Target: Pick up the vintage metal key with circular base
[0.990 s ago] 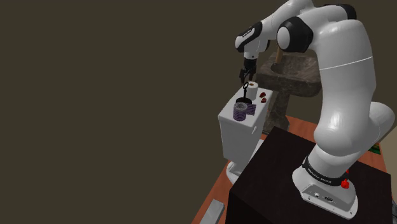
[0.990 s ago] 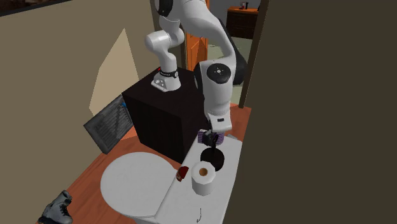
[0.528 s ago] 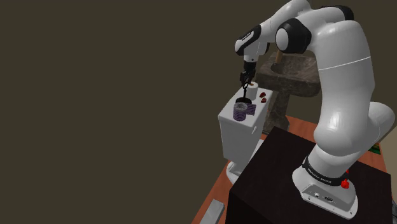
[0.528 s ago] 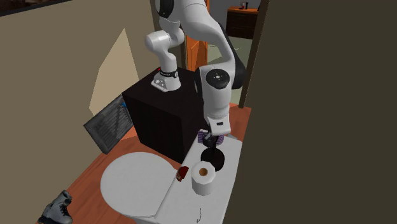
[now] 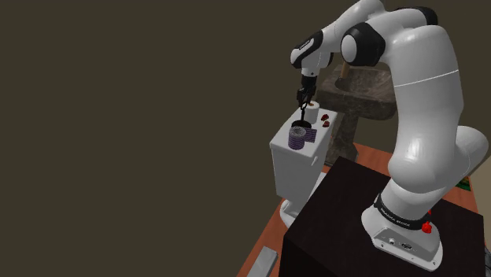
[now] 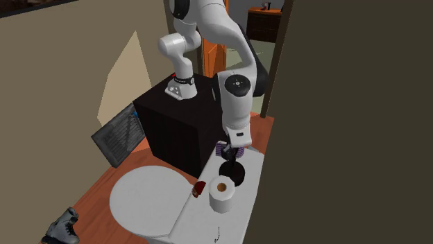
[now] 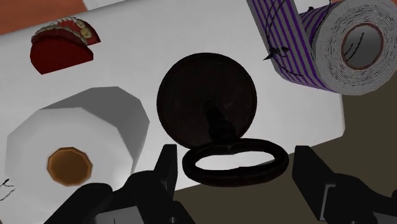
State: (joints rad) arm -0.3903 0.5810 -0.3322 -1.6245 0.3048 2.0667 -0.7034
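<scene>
Two fingers [image 7: 167, 168] apart | gripper [image 7: 239, 160] released, straddling ring of key [image 7: 207, 105] | contact seemingly none | shank foreshortened, hard to read

Lowered the gripper [image 7: 236, 164] within the last second, parted fingers now straddling the ring of the dark key [image 7: 207, 105].

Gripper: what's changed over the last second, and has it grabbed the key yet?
The gripper dropped toward the key in the first half second, then stopped. Its fingers are open, one each side of the key's ring, so nothing is grasped. The key, the paper roll, the striped roll and the dentures have not moved.
</scene>
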